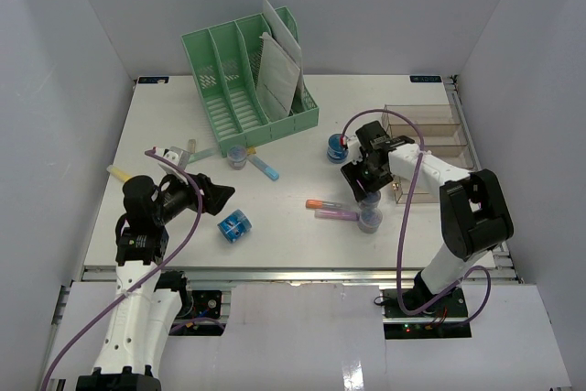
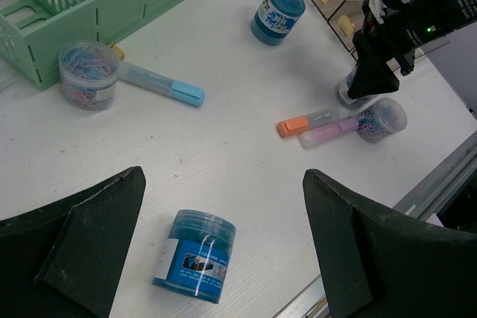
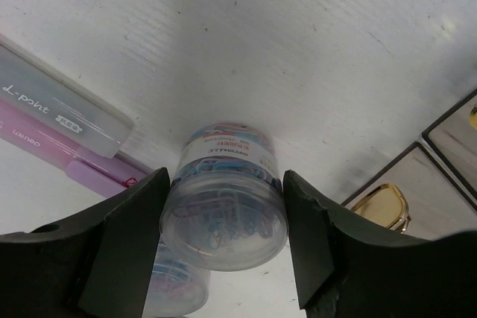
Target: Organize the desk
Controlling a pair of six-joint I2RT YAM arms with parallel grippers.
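**White desk under both pincers**

We see the flat white desk (image 1: 165, 226), with a metal rail along its near edge, lying below both pincers. Our left pincer (image 1: 220, 192) hangs wide apart over its near left part. Our right pincer (image 3: 223, 180) is clamped on a clear jar of paper clips (image 3: 223, 217) over the right side.

A green slotted plastic file rack (image 1: 220, 89) stands far left of centre, with white papers (image 1: 279, 80) in its right slot. A clear plastic compartment tray (image 1: 426, 124) sits far right, and a blue round labelled tub (image 1: 337, 147) is upright to its left. Just near of the rack, a clear jar of coloured paper clips (image 1: 239, 157) sits beside a blue-capped highlighter (image 1: 265, 168). An orange-capped pen (image 1: 325, 204) and a pink highlighter (image 1: 336, 215) lie side by side, with 2 clear paper-clip jars (image 2: 384, 118) at their right ends. A blue plastic tub (image 1: 234, 225) lies on its side, near left.
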